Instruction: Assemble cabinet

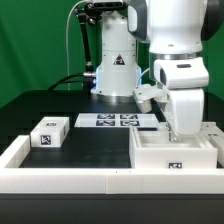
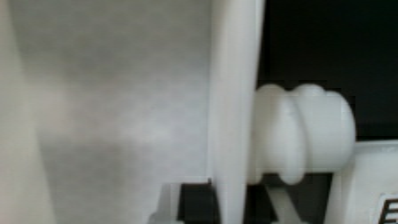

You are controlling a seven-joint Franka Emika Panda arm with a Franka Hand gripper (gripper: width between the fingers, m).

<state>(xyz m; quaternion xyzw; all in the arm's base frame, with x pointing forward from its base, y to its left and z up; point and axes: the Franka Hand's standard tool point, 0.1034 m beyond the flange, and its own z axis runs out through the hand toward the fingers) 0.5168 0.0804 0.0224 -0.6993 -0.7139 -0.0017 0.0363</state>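
The cabinet (image 1: 176, 152), a large white box with a tag on its front, stands at the exterior view's right. My gripper (image 1: 186, 127) reaches down into its top, and the fingertips are hidden there. In the wrist view my gripper (image 2: 235, 203) has one dark finger on each side of a thin upright white panel (image 2: 238, 90), and is shut on it. A broad white face (image 2: 107, 100) fills one side of the panel, and a ridged white knob (image 2: 302, 130) sits on the other. A small white tagged block (image 1: 50, 133) lies at the exterior view's left.
The marker board (image 1: 118, 120) lies flat behind the cabinet, by the arm's base (image 1: 115, 80). A long low white rail (image 1: 70, 172) edges the table's front and left. Cables hang behind the base.
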